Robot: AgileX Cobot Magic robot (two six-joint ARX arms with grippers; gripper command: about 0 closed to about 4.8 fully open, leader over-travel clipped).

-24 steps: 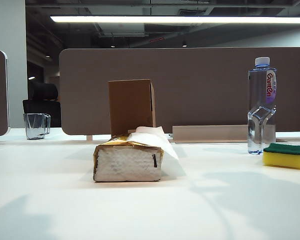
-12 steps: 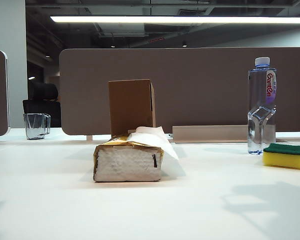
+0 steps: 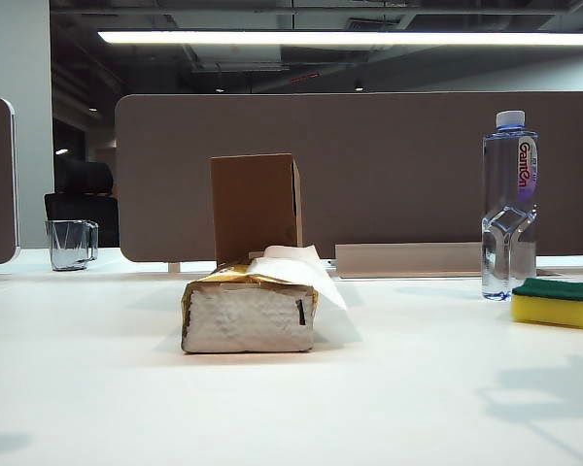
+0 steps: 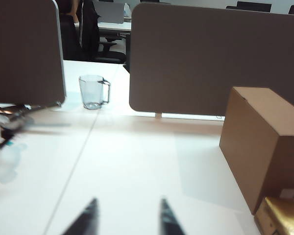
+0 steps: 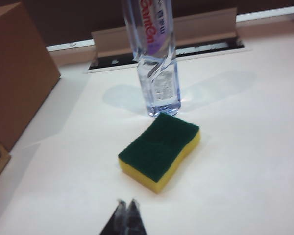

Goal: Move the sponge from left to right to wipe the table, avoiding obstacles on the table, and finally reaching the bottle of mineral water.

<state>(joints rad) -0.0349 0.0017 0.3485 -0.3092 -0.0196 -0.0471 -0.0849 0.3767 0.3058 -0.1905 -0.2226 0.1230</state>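
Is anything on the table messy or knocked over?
Nothing is knocked over or spilled. The bottle of mineral water and cardboard box stand upright, and the sponge lies flat beside the bottle. The only untidy bit is the tissue pack: one sheet hangs loosely out of it.

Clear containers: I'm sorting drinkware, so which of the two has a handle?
The glass cup at the table's far left; its handle shows in the left wrist view. The capped, labelled water bottle has none.
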